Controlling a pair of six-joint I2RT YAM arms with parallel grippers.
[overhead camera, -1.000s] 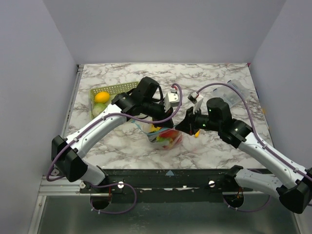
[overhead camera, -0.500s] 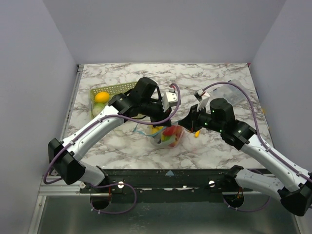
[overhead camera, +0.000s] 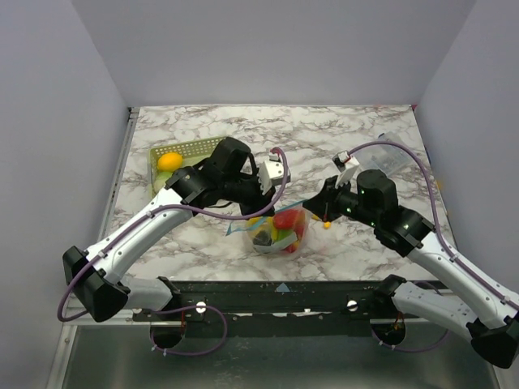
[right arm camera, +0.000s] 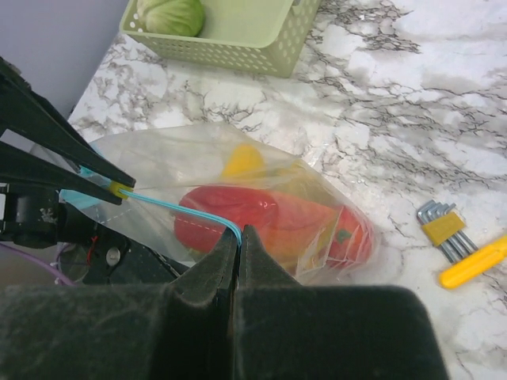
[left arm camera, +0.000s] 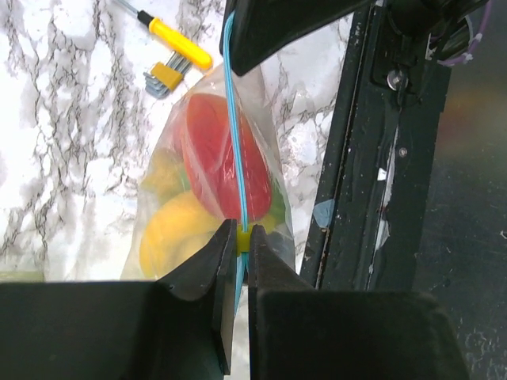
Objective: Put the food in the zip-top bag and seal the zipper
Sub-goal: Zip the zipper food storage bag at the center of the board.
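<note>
Marble table [overhead camera: 365,130]: zipper [left arm camera: 235,119] between left hand [left arm camera: 238,237], right hand [right arm camera: 238,233]

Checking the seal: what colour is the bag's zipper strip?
Light blue. The zipper shows best in the left wrist view, running as a thin line over the red food.

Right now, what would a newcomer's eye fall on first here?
A clear bag stuffed with red and yellow food stands out near the table's front edge. Its blue zipper is stretched between the left tool and the right tool, both pinching it. At the back left, a green basket holds a yellow fruit.
</note>
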